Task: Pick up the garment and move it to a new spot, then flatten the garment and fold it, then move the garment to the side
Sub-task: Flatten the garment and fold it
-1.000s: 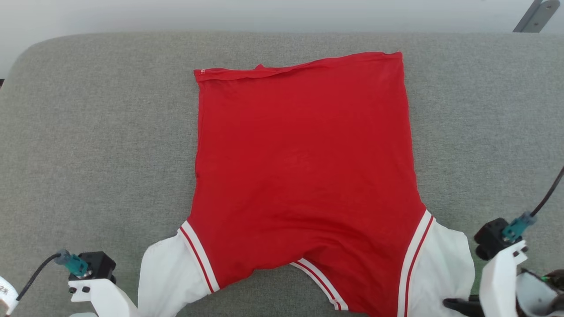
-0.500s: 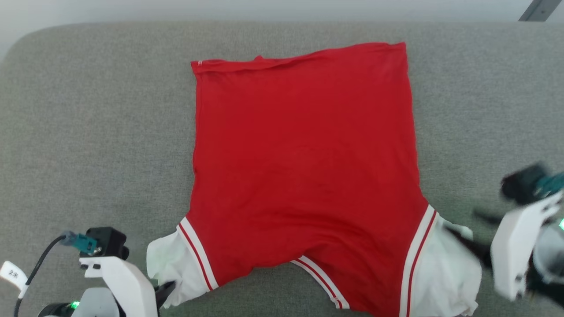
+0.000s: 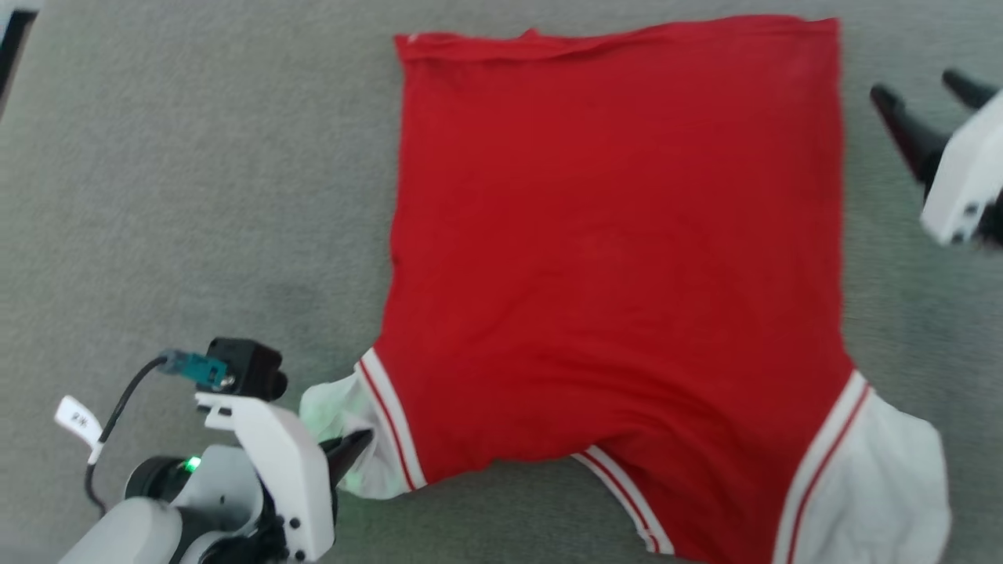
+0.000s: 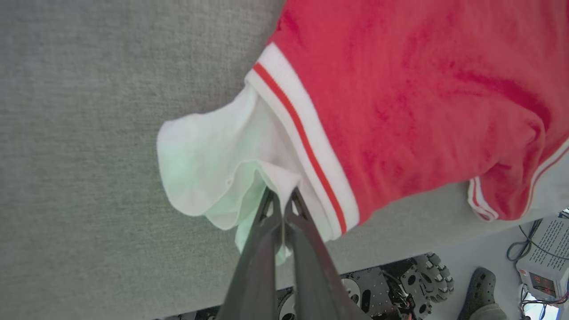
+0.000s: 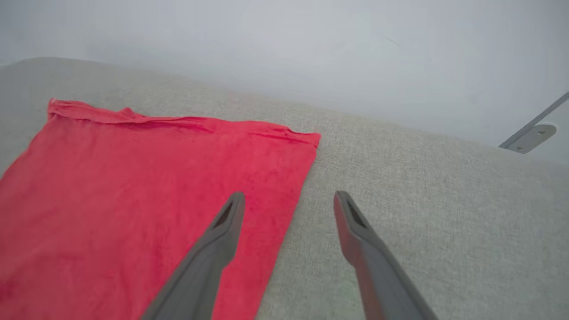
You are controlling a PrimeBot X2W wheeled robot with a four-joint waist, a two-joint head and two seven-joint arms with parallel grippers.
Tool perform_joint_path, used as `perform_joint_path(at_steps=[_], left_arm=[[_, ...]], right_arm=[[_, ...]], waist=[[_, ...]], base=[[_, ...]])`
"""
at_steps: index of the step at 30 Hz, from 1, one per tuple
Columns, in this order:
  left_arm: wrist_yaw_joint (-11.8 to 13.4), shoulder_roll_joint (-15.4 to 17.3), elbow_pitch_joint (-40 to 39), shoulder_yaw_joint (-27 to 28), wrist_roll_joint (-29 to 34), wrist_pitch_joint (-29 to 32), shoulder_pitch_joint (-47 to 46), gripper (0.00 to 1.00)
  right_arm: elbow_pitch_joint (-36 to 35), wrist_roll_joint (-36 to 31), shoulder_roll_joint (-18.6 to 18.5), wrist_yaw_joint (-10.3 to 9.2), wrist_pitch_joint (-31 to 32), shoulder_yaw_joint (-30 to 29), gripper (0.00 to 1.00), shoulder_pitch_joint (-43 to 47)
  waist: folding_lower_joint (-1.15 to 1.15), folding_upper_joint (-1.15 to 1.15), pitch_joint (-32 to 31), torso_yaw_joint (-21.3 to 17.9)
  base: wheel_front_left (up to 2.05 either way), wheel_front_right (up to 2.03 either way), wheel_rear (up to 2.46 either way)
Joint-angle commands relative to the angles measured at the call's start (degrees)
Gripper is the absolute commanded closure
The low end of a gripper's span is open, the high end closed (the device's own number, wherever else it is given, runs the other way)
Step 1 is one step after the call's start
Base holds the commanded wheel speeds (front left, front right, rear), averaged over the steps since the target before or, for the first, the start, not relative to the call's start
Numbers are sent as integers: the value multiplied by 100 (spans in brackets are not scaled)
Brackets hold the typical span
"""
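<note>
Garment (image 3: 611, 258) is lying lengthwise away from the robot; left gripper (image 4: 281, 200) is pinching its near sleeve (image 4: 200, 169), right gripper (image 5: 289, 195) is hovering wide open beside its far right edge.

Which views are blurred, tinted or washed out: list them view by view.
Head view: soft, right gripper smeared by motion. Left wrist view: sharp, a green glow tints the white sleeve of the garment by the left gripper. Right wrist view: hazy, wall washed out, fingers soft.
</note>
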Motion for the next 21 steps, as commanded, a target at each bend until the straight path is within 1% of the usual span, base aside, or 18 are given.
perform_joint_path(at_steps=[1, 2, 3, 6, 10, 14, 16, 20, 21], left_arm=[[-98, -83, 78, -49, 51, -10, -197, 100], [-139, -133, 120, -83, 59, -14, -262, 100], [-139, -133, 120, -83, 59, -14, -262, 100], [-272, -251, 228, -183, 101, -9, -429, 100], [-409, -414, 381, -300, 90, -11, -594, 100], [-544, -574, 571, -423, 84, 7, -733, 100], [-614, -647, 656, -477, 76, 15, -785, 100], [-675, -720, 816, -512, 48, -15, -844, 100], [-680, -731, 846, -507, 44, -26, -847, 100]], right_arm=[[659, -138, -26, -1, -131, 9, 0, -502], [1030, -196, -48, 0, -151, 17, 0, -727], [1030, -196, -48, 0, -151, 17, 0, -727], [1962, -373, -91, 0, -58, 75, 0, -1321], [3046, -560, -119, -1, 185, -33, 0, -1946], [3883, -711, -183, -1, 443, -160, 0, -2371], [4310, -726, -199, -1, 646, -283, 0, -2425], [5135, -722, -74, 0, 1402, -361, 0, -2405], [5258, -762, -46, 1, 1614, -262, 56, -2372]], waist=[[0, 0, 299, 327], [0, 0, 349, 395], [0, 0, 349, 395], [0, 0, 468, 609], [0, 0, 591, 862], [0, 0, 671, 1140], [0, 0, 691, 1269], [0, 0, 722, 1368], [0, 0, 724, 1368]], base=[[0, 0, 0], [0, 0, 0], [0, 0, 0], [0, 0, 0], [0, 0, 0], [0, 0, 0], [0, 0, 0], [0, 0, 0], [0, 0, 0]])
